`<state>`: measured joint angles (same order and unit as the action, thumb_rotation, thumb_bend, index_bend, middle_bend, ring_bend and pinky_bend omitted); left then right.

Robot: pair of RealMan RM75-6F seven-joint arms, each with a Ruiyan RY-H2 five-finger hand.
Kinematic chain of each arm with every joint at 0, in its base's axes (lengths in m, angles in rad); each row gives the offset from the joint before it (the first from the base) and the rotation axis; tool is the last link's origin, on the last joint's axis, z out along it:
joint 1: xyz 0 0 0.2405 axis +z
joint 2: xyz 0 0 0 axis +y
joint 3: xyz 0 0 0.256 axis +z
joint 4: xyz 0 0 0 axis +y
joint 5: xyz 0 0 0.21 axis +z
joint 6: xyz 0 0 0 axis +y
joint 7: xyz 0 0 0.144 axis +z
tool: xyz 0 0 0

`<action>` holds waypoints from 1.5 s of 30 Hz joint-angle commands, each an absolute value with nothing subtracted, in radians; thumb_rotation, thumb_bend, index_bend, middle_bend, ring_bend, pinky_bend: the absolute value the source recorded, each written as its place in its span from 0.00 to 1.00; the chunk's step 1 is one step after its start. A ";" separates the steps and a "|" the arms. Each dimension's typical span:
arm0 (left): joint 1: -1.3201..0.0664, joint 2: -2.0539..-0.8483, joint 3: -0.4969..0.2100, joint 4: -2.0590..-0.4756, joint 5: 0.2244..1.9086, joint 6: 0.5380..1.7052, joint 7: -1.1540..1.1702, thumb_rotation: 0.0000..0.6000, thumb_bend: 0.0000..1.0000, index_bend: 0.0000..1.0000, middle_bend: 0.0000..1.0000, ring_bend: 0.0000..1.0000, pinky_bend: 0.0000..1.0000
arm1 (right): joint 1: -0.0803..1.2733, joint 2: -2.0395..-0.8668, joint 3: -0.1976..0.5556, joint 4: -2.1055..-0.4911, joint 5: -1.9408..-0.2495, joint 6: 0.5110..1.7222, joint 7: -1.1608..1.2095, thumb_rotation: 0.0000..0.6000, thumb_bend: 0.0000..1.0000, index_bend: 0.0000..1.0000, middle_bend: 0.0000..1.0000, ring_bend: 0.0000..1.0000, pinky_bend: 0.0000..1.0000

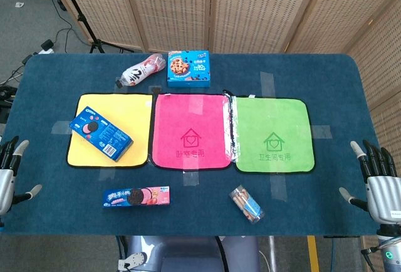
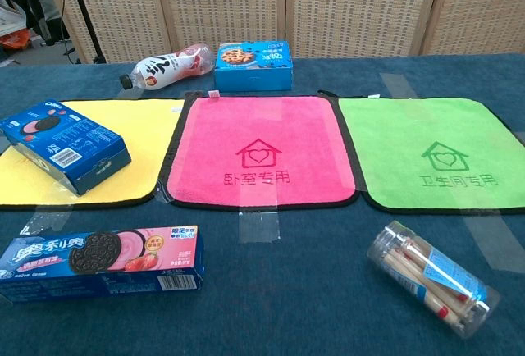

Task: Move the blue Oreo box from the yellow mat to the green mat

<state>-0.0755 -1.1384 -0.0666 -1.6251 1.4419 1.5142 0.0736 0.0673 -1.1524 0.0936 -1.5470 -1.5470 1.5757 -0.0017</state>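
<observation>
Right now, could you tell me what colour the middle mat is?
Pink middle mat, black-edged; chest view shows it best.

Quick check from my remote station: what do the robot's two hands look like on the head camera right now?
Both hands show only at the head view's lower corners. The left hand has a silver-grey palm with dark fingers and pale tips. The right hand matches: a light metallic palm shell, black fingers and grey tips. The chest view shows neither, and no markings are legible.
</observation>
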 commanded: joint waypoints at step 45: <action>-0.485 -1.277 -0.267 -1.242 0.938 0.614 -0.821 1.00 1.00 0.00 0.00 0.01 0.12 | 0.084 -1.121 0.120 -1.545 -1.458 1.498 0.099 1.00 0.00 0.00 0.00 0.00 0.00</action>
<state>-0.4783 -1.2648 -0.2611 -1.2446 0.9551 0.6257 -0.8336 0.0837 -1.1211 0.1197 -1.5446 -1.4589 1.4988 0.0987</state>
